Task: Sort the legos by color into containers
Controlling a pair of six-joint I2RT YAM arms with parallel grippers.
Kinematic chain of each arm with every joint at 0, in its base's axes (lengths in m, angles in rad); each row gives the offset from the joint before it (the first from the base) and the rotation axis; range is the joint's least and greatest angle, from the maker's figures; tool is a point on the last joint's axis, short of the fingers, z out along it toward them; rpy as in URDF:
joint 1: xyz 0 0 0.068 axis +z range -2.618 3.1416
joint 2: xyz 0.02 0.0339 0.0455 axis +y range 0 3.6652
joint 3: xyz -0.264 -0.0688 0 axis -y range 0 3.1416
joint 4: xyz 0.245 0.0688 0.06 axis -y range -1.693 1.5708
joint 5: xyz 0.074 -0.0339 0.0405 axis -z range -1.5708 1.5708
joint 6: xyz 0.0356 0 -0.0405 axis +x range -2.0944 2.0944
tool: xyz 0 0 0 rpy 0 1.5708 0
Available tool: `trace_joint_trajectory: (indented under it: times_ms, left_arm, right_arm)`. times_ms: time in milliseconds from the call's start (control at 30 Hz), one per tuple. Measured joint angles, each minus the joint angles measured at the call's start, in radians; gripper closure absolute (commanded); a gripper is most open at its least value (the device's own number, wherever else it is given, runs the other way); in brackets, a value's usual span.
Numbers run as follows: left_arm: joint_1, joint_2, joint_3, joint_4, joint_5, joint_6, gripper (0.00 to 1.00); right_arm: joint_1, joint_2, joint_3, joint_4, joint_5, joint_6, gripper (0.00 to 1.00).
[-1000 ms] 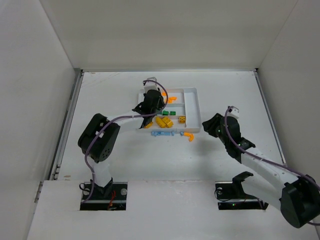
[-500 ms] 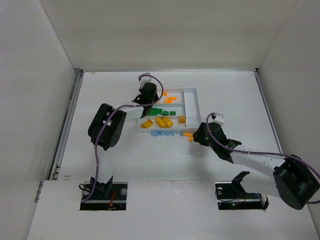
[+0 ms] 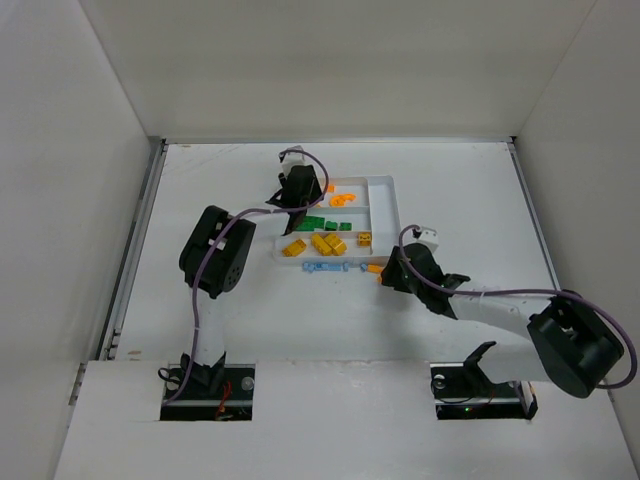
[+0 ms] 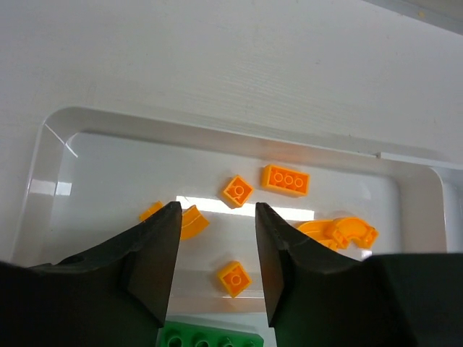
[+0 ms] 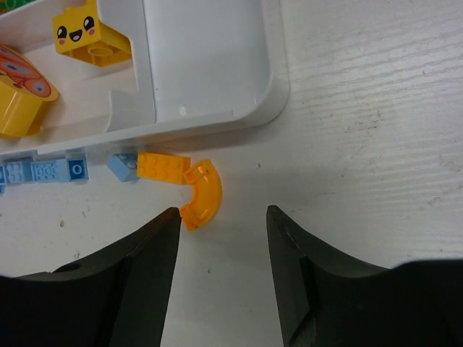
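Note:
The white tray (image 3: pixel 387 190) lies at the table's middle. My left gripper (image 4: pixel 217 217) is open and empty above its orange section (image 4: pixel 108 123), where several orange bricks lie, one small square (image 4: pixel 234 277) between the fingers. A green brick (image 4: pixel 210 336) shows below. My right gripper (image 5: pixel 223 211) is open and empty just in front of the tray's corner (image 5: pixel 275 94). An orange curved piece (image 5: pixel 201 194) joined to an orange flat brick (image 5: pixel 163 165) lies on the table by its left finger. Light blue bricks (image 5: pixel 43 172) lie beside them. Yellow bricks (image 5: pixel 90 32) sit in the tray.
White walls enclose the table (image 3: pixel 480 200) on three sides. A metal rail (image 3: pixel 135 240) runs along the left edge. Bare table lies to the right of the tray and in front of it.
My right gripper has moved left and toward the tray's near corner, over the orange pieces. My left gripper moved down and opened wider over the orange section.

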Motion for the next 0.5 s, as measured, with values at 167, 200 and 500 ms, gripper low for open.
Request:
trace_joint_trajectory:
  times_ms: [167, 200, 500]
  left_arm:
    - [-0.026, -0.069, -0.081, 0.003, -0.004, -0.008, 0.58]
    - [-0.040, -0.105, -0.120, 0.007, -0.009, -0.011, 0.58]
    - [-0.243, -0.393, -0.347, 0.084, -0.061, -0.018, 0.58]
  right_arm:
    - [0.029, 0.071, 0.049, -0.009, 0.004, -0.014, 0.45]
    - [0.035, 0.086, 0.061, -0.013, 0.006, -0.016, 0.45]
    - [0.116, 0.209, 0.164, -0.056, 0.080, -0.033, 0.54]
